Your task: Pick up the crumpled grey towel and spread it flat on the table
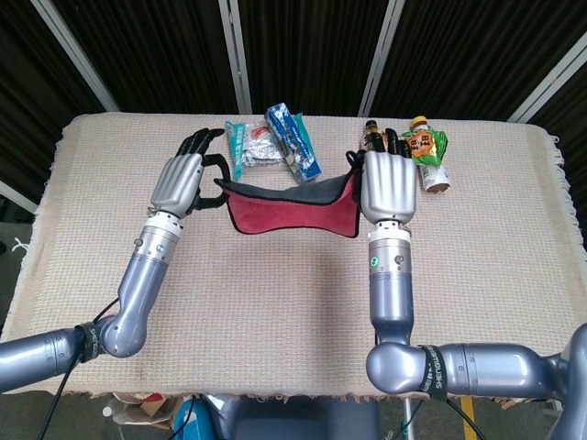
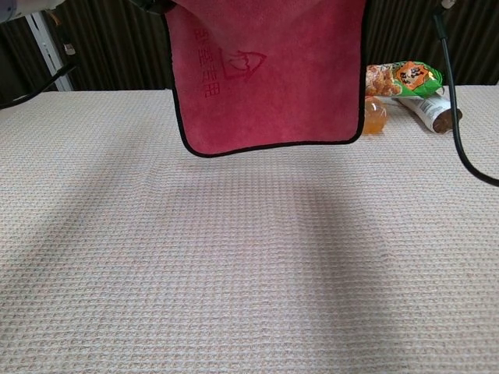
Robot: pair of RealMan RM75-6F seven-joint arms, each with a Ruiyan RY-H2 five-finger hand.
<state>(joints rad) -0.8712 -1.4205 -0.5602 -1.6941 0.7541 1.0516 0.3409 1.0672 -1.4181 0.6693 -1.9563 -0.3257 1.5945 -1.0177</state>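
Observation:
The towel (image 1: 292, 206) is grey on one face and red on the other, with a black hem. It hangs stretched in the air between my two hands, above the middle of the table. My left hand (image 1: 181, 181) grips its left top corner and my right hand (image 1: 389, 186) grips its right top corner. In the chest view the towel (image 2: 269, 78) hangs as a flat red sheet with its lower edge clear of the table, and my left hand's fingers just show at the top edge, while my right hand is out of frame.
Snack packets (image 1: 272, 142) lie at the table's far edge behind the towel. An orange bottle (image 2: 375, 114), a green snack bag (image 2: 401, 78) and a second bottle lie at the far right. The woven table cover (image 2: 234, 265) stretches toward me.

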